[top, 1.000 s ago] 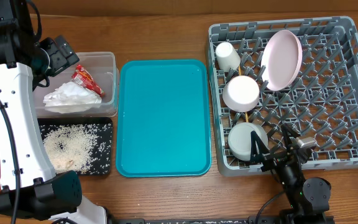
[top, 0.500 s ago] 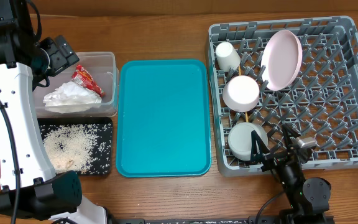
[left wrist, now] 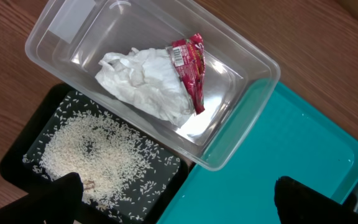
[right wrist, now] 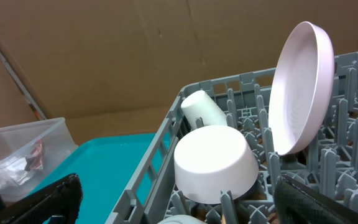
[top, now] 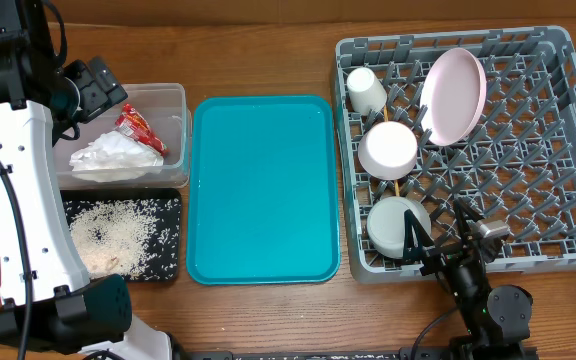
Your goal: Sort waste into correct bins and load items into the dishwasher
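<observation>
The clear tub (top: 173,100) holds the crumpled white napkin (top: 113,157) and the red wrapper (top: 138,128); both also show in the left wrist view, napkin (left wrist: 145,84) and wrapper (left wrist: 190,68). Rice (top: 118,235) lies in the black tray (top: 171,205). The grey dish rack (top: 558,120) holds the pink plate (top: 454,95) on edge, the white cup (top: 366,90) and two white bowls (top: 388,150) (top: 396,225). The chopsticks are partly hidden. My left gripper (top: 93,90) hangs open and empty above the tub. My right gripper (top: 440,237) is open and empty at the rack's front edge.
The large teal tray (top: 261,188) lies between the bins and the rack, with nothing on it. A cardboard wall (right wrist: 135,50) stands behind the table. The left arm's white body runs down the table's left edge.
</observation>
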You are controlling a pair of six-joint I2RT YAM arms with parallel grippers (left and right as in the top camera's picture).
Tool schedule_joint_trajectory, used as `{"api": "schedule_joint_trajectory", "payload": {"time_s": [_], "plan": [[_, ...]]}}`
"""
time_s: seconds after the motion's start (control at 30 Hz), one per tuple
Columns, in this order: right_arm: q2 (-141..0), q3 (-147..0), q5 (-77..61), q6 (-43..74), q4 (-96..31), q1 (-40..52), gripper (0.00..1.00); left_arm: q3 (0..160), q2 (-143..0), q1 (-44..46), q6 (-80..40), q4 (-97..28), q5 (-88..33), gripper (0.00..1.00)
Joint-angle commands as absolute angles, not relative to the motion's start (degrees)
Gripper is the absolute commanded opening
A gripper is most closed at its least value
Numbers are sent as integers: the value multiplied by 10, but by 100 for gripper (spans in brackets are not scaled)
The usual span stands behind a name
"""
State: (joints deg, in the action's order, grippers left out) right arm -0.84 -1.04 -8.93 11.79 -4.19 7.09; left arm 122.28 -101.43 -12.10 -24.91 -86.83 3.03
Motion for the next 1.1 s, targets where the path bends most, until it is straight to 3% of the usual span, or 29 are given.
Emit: {"api": "schedule_joint_trajectory", "payload": {"time_s": [0.0, 0.37, 0.47, 0.7, 0.87, 1.07], "plan": [[-2, -5, -84, 118, -40, 67, 100, 1226, -967, -119, -244, -868, 30, 100], [-2, -5, -84, 118, -40, 67, 100, 1121, -694, -100, -244, -866, 34, 100], [-2, -5, -84, 118, -40, 67, 100, 1034, -588, -100, -245, -863, 45, 100], [-2, -5, -84, 118, -40, 67, 100, 780, -362, -100, -385, -845, 32, 100], [-2, -5, -84, 118, -40, 67, 100, 609, -244, -100, -390, -721, 32, 100], [-2, -5, -84, 119, -40, 67, 100, 413, -133, -100, -390, -473, 17, 100]]}}
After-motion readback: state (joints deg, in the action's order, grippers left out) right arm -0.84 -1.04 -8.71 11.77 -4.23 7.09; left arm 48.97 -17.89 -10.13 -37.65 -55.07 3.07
